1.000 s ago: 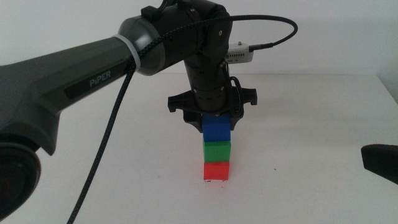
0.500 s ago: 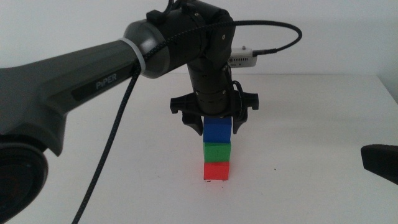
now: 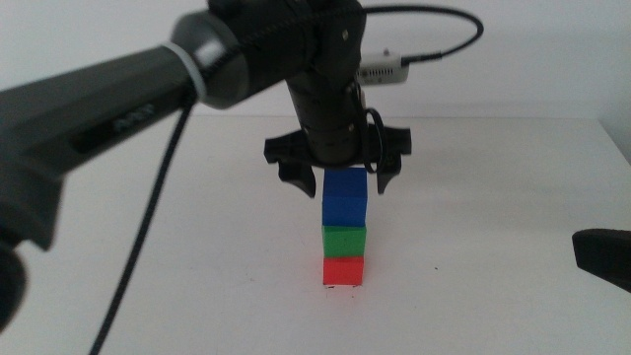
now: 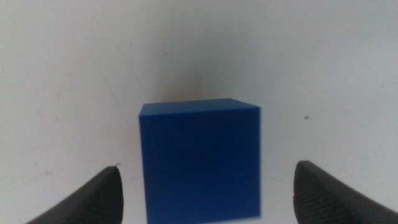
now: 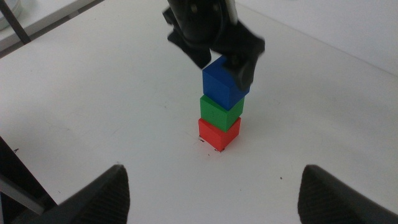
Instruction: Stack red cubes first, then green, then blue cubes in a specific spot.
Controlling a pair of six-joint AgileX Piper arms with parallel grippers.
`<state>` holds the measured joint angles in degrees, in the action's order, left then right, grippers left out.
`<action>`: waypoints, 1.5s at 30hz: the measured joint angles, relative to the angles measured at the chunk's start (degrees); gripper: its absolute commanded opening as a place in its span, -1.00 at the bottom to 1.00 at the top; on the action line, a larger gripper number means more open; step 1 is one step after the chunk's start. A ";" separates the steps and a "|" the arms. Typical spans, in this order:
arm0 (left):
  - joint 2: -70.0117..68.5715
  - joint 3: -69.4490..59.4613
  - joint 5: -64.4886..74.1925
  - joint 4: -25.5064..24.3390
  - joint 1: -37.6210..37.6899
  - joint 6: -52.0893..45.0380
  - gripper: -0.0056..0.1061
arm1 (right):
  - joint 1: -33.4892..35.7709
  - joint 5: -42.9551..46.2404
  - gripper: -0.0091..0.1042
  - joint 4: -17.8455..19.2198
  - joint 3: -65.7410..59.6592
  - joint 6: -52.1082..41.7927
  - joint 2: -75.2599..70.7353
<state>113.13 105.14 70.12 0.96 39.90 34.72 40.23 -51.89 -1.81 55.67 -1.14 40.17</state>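
The red cube (image 3: 343, 270) sits on the table with the green cube (image 3: 344, 240) on it and the blue cube (image 3: 344, 197) on top, a straight stack of three. Tiny black marks of the spot (image 3: 340, 287) peek out at the red cube's base. My left gripper (image 3: 343, 183) hangs just above the blue cube, open, its jaws spread wider than the cube and not touching it. The left wrist view shows the blue cube (image 4: 199, 158) free between the jaws. The right wrist view shows the stack (image 5: 221, 111) from afar. My right gripper (image 3: 601, 256) waits open at the right edge.
The white table (image 3: 493, 197) stretches around the stack. A lone black speck (image 3: 435, 269) lies to the right of the stack. The left arm's cable (image 3: 148, 227) hangs down at the left.
The left gripper's jaws have spread apart off the blue cube and the gripper has risen a little. The blue cube stays on the green one. The right arm has not moved.
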 measured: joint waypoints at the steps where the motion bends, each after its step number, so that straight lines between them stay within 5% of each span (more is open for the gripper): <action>1: -0.85 0.00 0.00 -0.14 0.00 0.14 0.78 | 0.00 0.00 0.60 0.00 0.00 0.00 0.00; 10: -10.16 0.00 0.00 -4.18 0.00 -1.29 0.78 | 0.00 0.00 0.60 0.00 0.00 0.00 0.00; 19: -28.91 -1.97 -0.13 -17.12 0.00 -20.75 0.78 | 0.00 0.00 0.60 0.00 0.00 0.00 0.00; 27: -47.83 -11.69 -0.27 -20.17 -6.56 -27.49 0.78 | 0.00 0.00 0.60 0.00 0.00 0.00 0.00; 35: -67.35 -30.76 -6.39 -9.26 -29.25 -35.14 0.78 | 0.00 0.00 0.60 0.00 0.00 0.00 -0.10; 38: -71.43 -35.97 -9.71 -4.04 -33.89 -36.06 0.78 | 0.00 0.00 0.60 0.00 0.00 0.00 -0.10; 45: -74.43 -38.86 -11.11 -0.37 -36.44 -36.44 0.78 | 0.00 0.00 0.60 0.00 0.00 0.00 -0.12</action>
<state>38.69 66.28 59.01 0.59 3.46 -1.72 40.23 -51.89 -1.81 55.67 -1.14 40.05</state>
